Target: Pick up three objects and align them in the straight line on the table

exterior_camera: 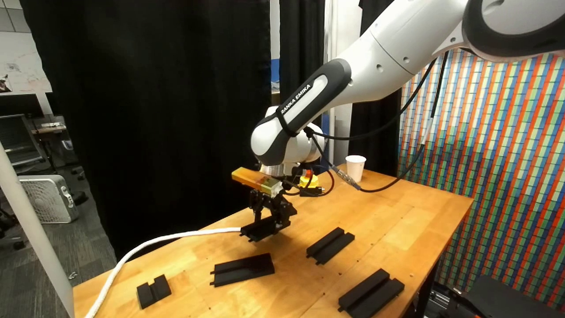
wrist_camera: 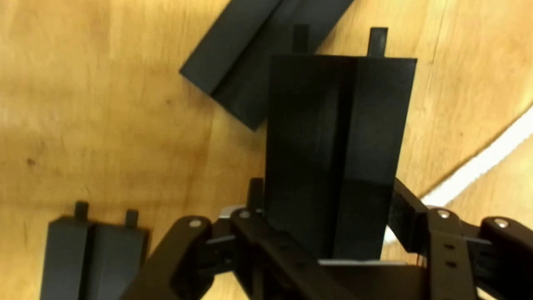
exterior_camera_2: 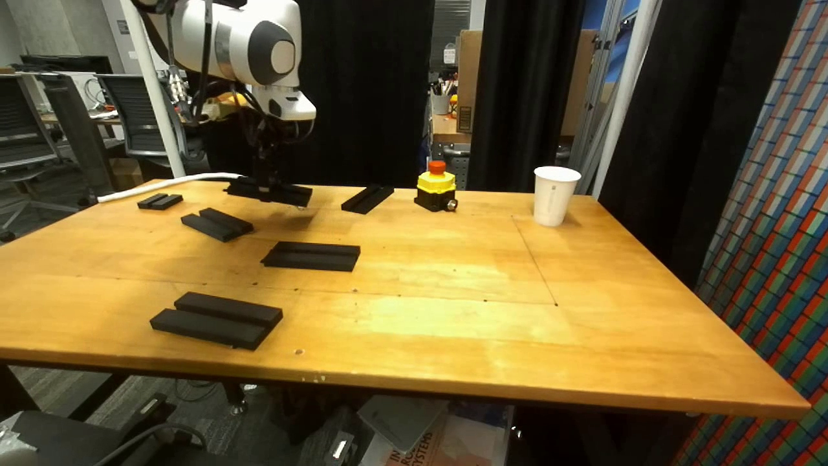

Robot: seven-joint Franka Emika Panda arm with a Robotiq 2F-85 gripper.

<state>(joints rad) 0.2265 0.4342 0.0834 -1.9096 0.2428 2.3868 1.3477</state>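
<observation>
Black bars (exterior_camera: 242,268), each with a groove along its length, are spread over the wooden table (exterior_camera_2: 582,336), and one of them is up in the robot's grip. Across the table reaches the white arm (exterior_camera: 375,70), its end bent downward. A white cord (exterior_camera: 194,232) curves along one edge of the table toward the pincer (wrist_camera: 329,200); whether it touches the bar there cannot be told. The pincer is clenched on the held bar (wrist_camera: 308,125), which sits between the two fingers (wrist_camera: 410,221), one against each long side in the wrist view, with much of its length sticking out past them. Both exterior views show it above the wood. The other bars lie on the table. One, partly covered by the held bar in the wrist view, is near the pincer; another bar (wrist_camera: 66,258) shows at lower left there. A further bar (exterior_camera_2: 207,327) lies well apart, by the table's near edge in an exterior view, and a far bar (exterior_camera_2: 365,199) lies right of the pincer, close to the far edge. A paper cup (exterior_camera_2: 555,197) and a yellow stop button (exterior_camera_2: 436,184) stand right of the pincer in both exterior views, and a small block (exterior_camera: 145,297), black and grooved, lies to its left. Smallest are two pegs (wrist_camera: 377,41) poking from the far end of the held bar.
</observation>
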